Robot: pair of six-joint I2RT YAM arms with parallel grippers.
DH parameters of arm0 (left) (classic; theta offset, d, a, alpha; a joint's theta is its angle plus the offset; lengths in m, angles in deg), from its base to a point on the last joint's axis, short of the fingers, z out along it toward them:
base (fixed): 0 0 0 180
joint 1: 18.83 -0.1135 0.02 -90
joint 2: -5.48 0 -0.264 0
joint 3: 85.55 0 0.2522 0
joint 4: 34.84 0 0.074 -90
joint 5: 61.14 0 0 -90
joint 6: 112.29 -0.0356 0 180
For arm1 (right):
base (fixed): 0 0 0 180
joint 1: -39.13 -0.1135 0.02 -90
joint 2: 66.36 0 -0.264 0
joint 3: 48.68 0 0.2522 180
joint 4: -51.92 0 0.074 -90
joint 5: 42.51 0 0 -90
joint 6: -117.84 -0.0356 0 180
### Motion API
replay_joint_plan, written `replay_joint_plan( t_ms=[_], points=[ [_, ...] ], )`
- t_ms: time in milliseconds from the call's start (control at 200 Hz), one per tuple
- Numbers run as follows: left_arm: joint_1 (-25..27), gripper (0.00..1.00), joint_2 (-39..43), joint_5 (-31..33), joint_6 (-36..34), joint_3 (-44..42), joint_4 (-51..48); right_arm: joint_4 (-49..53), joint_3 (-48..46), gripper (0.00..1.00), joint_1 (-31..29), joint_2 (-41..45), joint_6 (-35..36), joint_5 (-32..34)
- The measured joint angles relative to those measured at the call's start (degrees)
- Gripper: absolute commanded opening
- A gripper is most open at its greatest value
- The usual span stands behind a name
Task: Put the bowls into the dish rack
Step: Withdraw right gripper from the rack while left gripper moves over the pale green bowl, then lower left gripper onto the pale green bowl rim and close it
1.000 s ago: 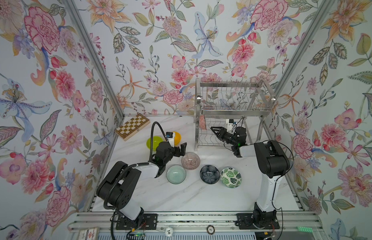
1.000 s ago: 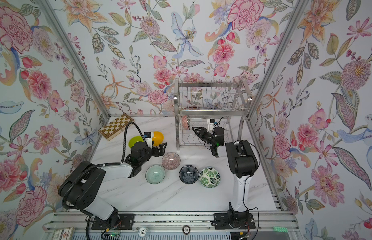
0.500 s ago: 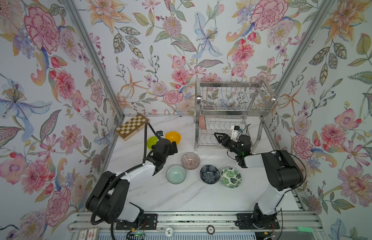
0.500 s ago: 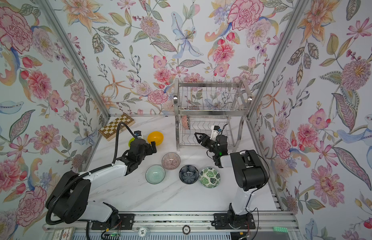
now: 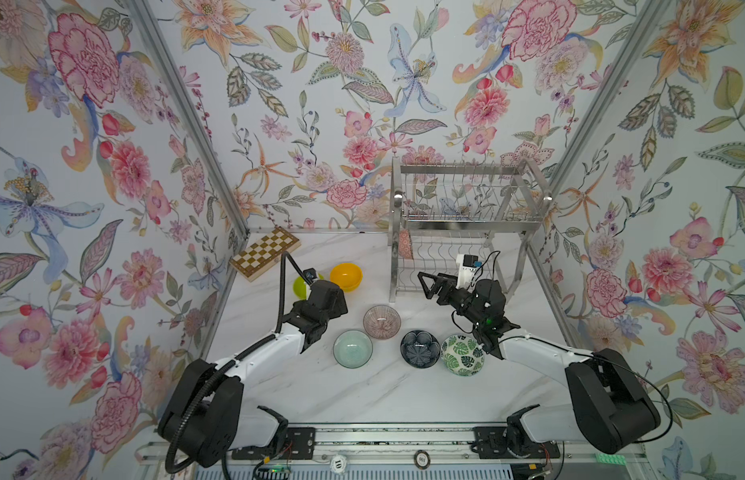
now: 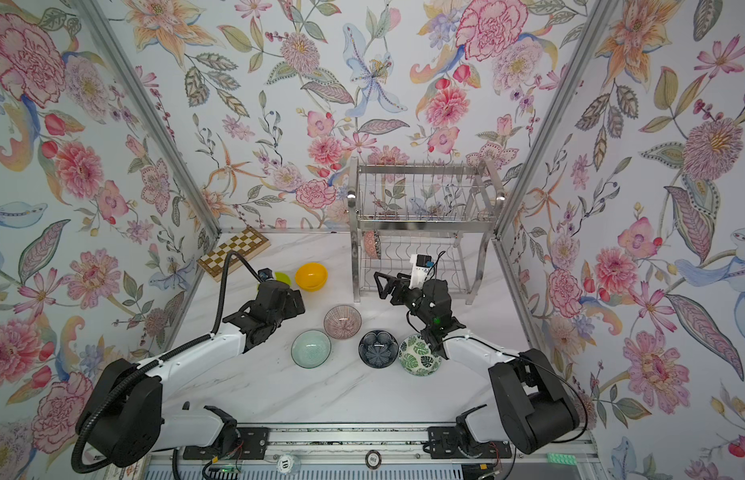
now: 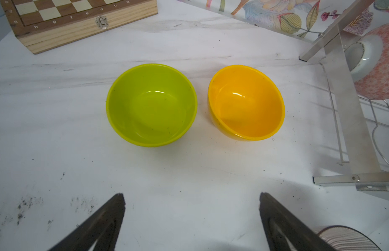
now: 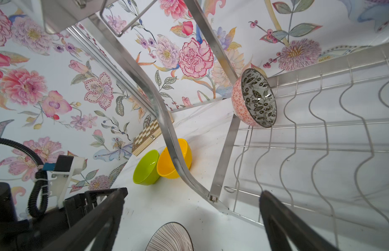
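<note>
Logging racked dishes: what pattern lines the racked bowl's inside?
Black-and-white leaf pattern inside the bowl; right wrist view.

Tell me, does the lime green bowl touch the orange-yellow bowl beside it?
Apart. The left wrist view shows a narrow strip of white table between the lime green bowl and the orange-yellow bowl.

Bowl (image 5: 405, 244) in dish rack (image 5: 466, 226) lower shelf, left end; six bowls (image 5: 381, 321) on table (image 5: 362, 395); chessboard (image 5: 265, 252) back-left.
</note>
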Motion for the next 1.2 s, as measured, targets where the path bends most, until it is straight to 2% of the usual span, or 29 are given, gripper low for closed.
replay_joint_plan(
  t_ms=[130, 265, 475, 580, 861, 936, 1101, 1171, 1201],
  points=[
    [0.0, 0.99, 5.46, -1.49, 2.03, -4.07, -1.29, 2.34, -0.9, 0.99, -1.92, 0.55, 3.76, 4.15],
    [0.57, 0.95, 8.74, -5.01, 4.31, -8.68, -2.99, 3.8, -3.23, 0.99, -4.57, 0.55, 7.13, 8.68],
    [5.51, 0.87, 9.22, -8.74, 6.32, -10.58, -6.01, 6.14, -3.45, 0.99, -8.66, 0.55, 11.96, 13.73],
    [7.63, 0.8, 8.2, -9.81, 7.04, -10.67, -6.03, 6.51, -3.45, 0.99, -9.94, 0.55, 13.62, 16.04],
    [9.44, 0.52, 5.84, -11.3, 8.61, -13.05, -5.31, 6.47, -3.43, 0.99, -11.85, 0.0, 15.32, 23.54],
    [9.55, 0.49, 5.84, -11.52, 8.48, -13.68, -5.09, 6.47, -3.41, 0.99, -12.13, -0.48, 15.56, 25.51],
    [9.55, 0.28, 5.4, -11.69, 8.02, -13.77, -3.98, 6.08, -3.41, 0.99, -12.22, -0.72, 15.67, 28.2],
    [9.55, 0.25, 5.09, -11.65, 7.52, -13.75, -3.8, 5.84, -3.41, 0.99, -12.22, -0.85, 15.67, 29.11],
    [9.55, 0.2, 5.03, -11.65, 7.37, -13.75, -3.82, 5.68, -3.41, 0.99, -12.22, -1.03, 15.67, 29.49]
  ],
)
